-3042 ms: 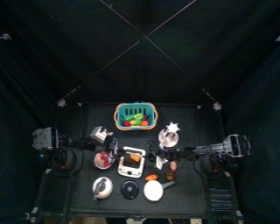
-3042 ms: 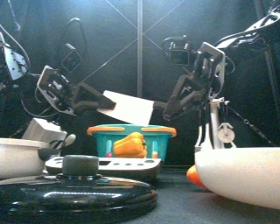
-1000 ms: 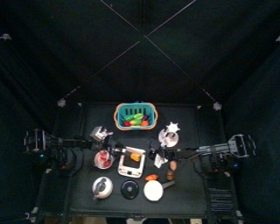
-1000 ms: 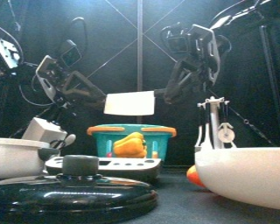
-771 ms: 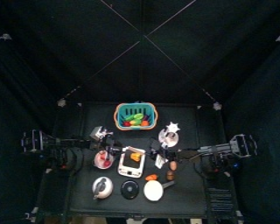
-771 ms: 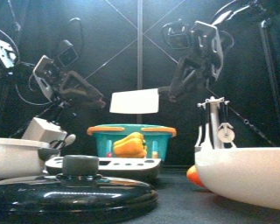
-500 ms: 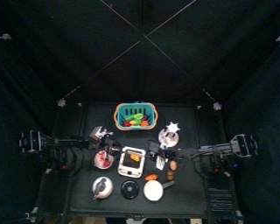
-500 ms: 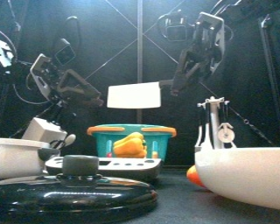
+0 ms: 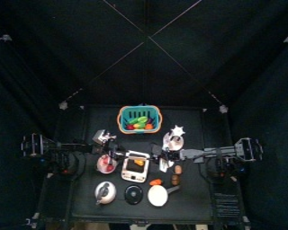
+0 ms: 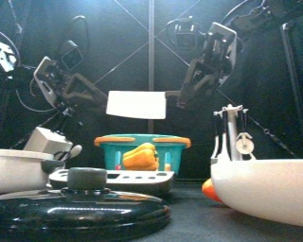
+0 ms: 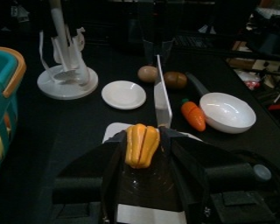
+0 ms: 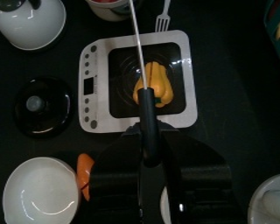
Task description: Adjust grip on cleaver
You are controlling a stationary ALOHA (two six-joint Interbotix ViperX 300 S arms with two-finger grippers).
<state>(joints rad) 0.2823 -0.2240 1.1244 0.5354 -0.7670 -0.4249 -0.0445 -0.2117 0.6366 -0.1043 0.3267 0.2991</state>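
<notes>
The cleaver hangs level in the air above the white hot plate, its white blade facing the front view. My right gripper is shut on its dark handle at the blade's right end. In the right wrist view the blade runs edge-on away from the jaws. My left gripper is at the blade's left end. In the left wrist view its jaws stand apart around the near end of the edge-on blade, not pinching it.
Under the cleaver lies a white hot plate holding a yellow-orange item. Around it stand a green basket, a white rack, a white bowl, a black lid, a carrot and a small plate.
The blade has gone from tilted to level, risen and drifted a little left. The right arm has shifted at the handle end; the left gripper stays at the blade's left end.
</notes>
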